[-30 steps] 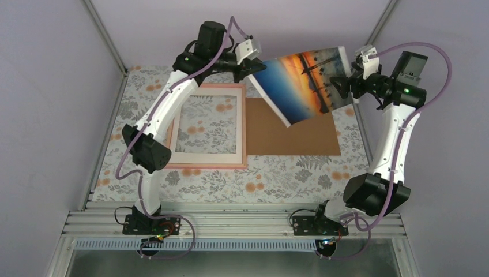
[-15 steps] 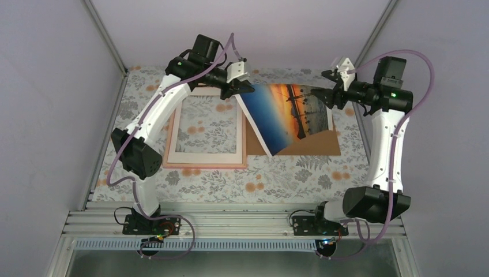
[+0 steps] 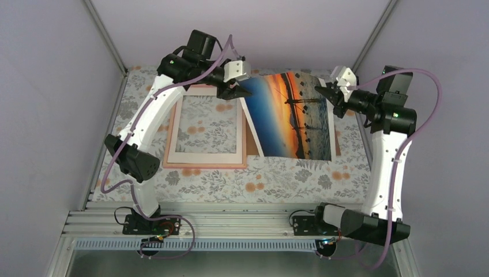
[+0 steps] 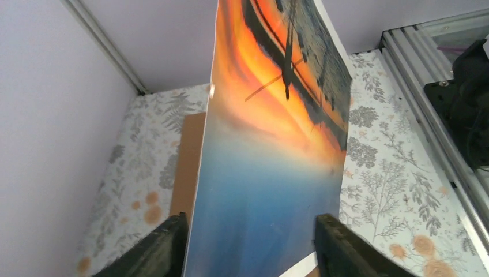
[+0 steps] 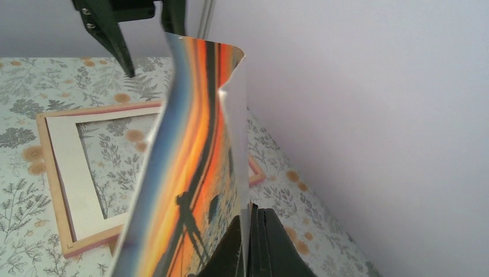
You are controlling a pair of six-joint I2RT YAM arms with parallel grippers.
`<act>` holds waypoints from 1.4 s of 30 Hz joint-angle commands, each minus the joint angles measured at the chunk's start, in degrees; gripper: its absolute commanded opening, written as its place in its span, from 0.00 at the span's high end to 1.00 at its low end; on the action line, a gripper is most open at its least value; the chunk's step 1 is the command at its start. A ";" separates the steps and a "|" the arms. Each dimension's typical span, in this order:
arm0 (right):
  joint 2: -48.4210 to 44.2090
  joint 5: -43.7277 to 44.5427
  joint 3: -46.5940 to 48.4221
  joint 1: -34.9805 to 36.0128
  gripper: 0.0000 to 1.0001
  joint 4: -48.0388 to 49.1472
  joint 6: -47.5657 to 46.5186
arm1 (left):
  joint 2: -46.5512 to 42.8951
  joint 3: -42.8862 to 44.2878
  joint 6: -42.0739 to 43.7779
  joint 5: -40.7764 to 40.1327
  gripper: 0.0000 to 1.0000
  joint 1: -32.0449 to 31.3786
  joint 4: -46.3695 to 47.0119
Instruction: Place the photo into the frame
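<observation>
The right gripper [image 5: 252,231] is clenched on the far right edge of the photo [image 3: 291,115], propping it tilted over the board [image 3: 251,138], right of the frame [image 3: 204,161]. The left gripper [image 3: 232,90] stands spread at the far left corner, probably steadying the floppy sheet.

Plain lilac walls [image 3: 52,115] enclose a table [image 3: 277,179] covered in floral-print cloth.

photo [image 3: 291,115] orange-blue sunset, dark silhouettes; frame [image 3: 204,165] pink; board [image 4: 187,167] brown; table [image 3: 277,179] grey-orange floral
</observation>
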 commanded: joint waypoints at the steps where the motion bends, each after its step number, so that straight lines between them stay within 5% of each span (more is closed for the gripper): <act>1: -2.87 -3.76 -2.70 1.33 0.97 3.09 -0.98 | 1.57 8.21 0.22 -4.88 0.39 -3.22 -4.28; 11: -4.11 -6.26 -4.31 3.39 0.97 1.92 -2.79 | 4.10 13.31 1.45 -11.62 0.41 -8.65 -4.07; 18: -5.08 -6.23 -5.89 4.44 0.97 2.14 -2.94 | 5.14 15.48 0.91 -16.24 0.91 -9.35 -3.93; 22: -5.64 -5.15 -8.67 4.43 0.21 6.01 3.72 | 4.15 15.20 -0.21 -17.16 0.98 -6.67 -3.82; 24: -6.16 -4.60 -10.34 4.47 0.01 9.00 8.33 | 3.63 15.29 -0.77 -17.31 0.98 -4.05 -3.18; 31: -7.57 -4.89 -16.22 4.51 0.00 16.40 17.97 | 2.63 16.43 0.67 -23.05 0.98 6.53 3.02; 42: -8.29 -5.14 -20.44 4.43 0.00 18.84 19.83 | 6.91 18.37 11.65 -31.66 0.98 22.03 20.99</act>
